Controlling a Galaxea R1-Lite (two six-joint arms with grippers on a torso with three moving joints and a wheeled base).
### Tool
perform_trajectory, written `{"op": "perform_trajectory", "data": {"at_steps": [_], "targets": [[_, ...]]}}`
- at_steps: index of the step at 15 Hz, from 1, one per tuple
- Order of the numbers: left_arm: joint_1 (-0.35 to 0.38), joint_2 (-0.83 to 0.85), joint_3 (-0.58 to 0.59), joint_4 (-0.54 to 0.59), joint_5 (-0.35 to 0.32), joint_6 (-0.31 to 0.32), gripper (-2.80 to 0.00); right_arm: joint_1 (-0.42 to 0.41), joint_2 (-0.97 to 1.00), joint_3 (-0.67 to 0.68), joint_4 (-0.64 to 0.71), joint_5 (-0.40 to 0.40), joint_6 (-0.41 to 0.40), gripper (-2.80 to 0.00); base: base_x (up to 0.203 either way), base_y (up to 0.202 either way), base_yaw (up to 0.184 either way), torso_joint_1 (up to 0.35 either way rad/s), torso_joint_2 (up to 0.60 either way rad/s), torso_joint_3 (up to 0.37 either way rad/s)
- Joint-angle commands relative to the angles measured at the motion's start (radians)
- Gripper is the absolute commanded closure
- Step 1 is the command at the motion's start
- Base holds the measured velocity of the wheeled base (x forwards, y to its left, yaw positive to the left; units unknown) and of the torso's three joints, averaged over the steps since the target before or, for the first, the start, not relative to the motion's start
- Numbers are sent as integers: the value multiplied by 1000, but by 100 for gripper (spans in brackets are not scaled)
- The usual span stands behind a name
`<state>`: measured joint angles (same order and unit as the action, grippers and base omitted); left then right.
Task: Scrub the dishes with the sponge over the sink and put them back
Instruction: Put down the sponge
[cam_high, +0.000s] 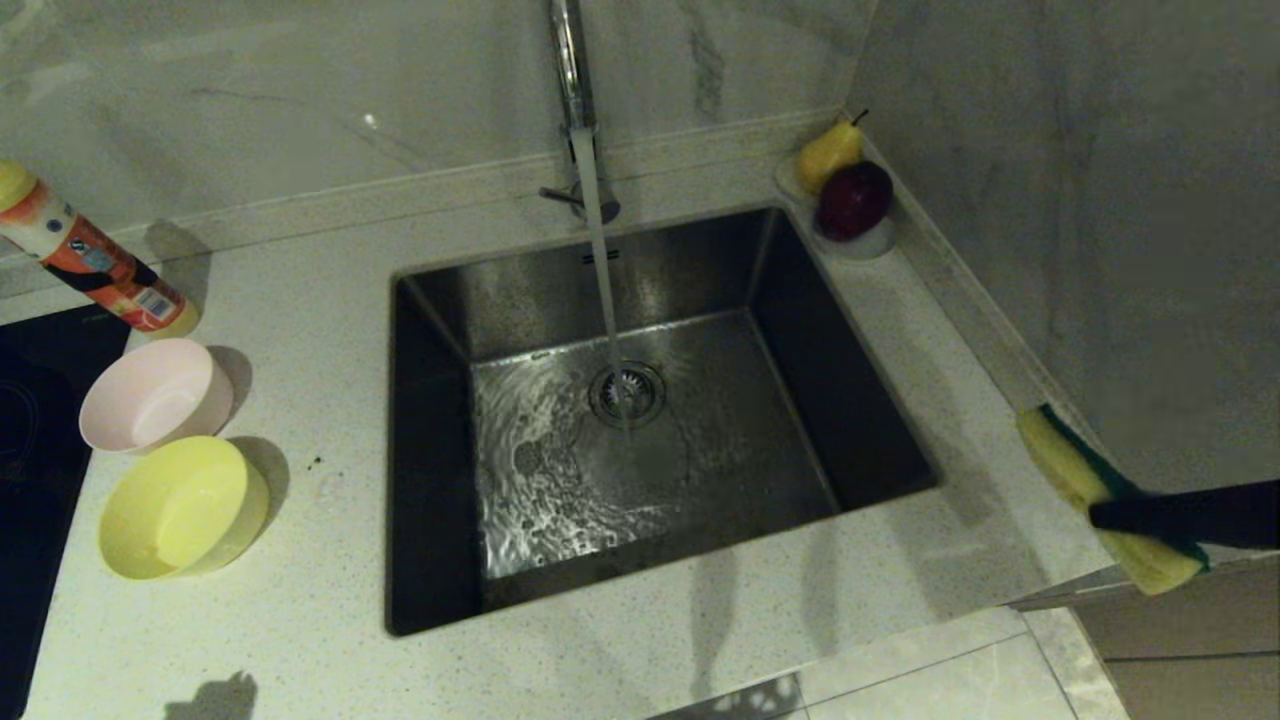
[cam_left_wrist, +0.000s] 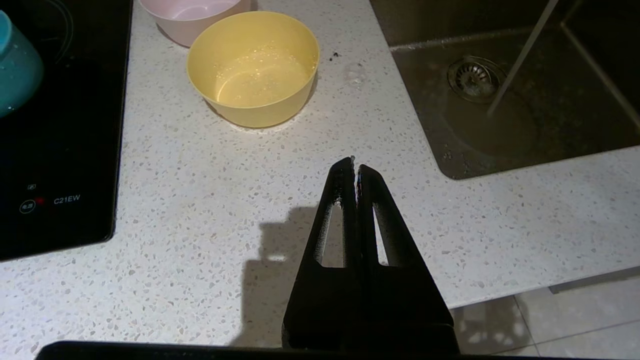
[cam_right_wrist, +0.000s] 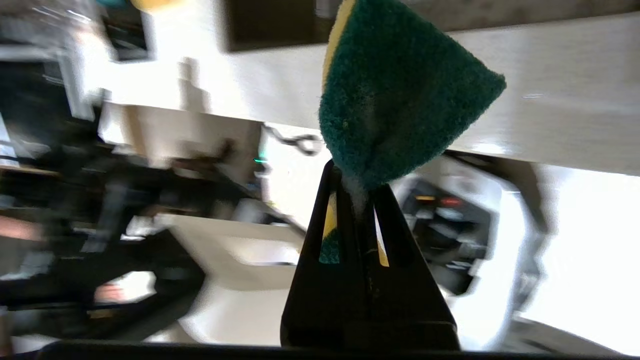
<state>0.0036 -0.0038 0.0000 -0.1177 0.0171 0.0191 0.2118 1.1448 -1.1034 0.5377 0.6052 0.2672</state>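
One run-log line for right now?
right pincer: shut on sponge, beside sink | left pincer: shut, empty | tap running

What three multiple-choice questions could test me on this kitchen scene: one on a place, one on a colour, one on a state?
1. Where is the sponge?
A. In the sink
B. In the right gripper, right of the sink
C. Inside the yellow bowl

2. What colour is the bowl behind the yellow bowl?
A. Pink
B. Red
C. Black

3. What is the tap doing?
A. Turned off
C. Dripping only
B. Running

Answers:
1 B: the right gripper pinches the sponge beyond the right side of the sink.
2 A: the pink bowl sits just behind it.
3 B: a steady stream falls to the drain.
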Motion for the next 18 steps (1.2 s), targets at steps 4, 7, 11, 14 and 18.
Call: {"op": "perform_trajectory", "data": {"at_steps": [4,7,11,14,18], "targets": [[1,4,40,-2,0,-4,0,124,-26,24,41,-222,-146,0,0,0,0,0,0,0],[-1,4,40,-2,0,-6,0,226,-43,53,35,-404,-182,0,0,0,0,0,0,0],[-1,4,40,-2,0,-5,0,236,-68,102,28,-475,-264,0,0,0,0,0,0,0],[0,4,40,-2,1,-11,0,228,-101,224,-51,-543,-342,0,0,0,0,0,0,0],[-1,4,40,-2,1,-11,0,227,-93,365,-242,-636,-388,0,0,0,0,0,0,0]]}}
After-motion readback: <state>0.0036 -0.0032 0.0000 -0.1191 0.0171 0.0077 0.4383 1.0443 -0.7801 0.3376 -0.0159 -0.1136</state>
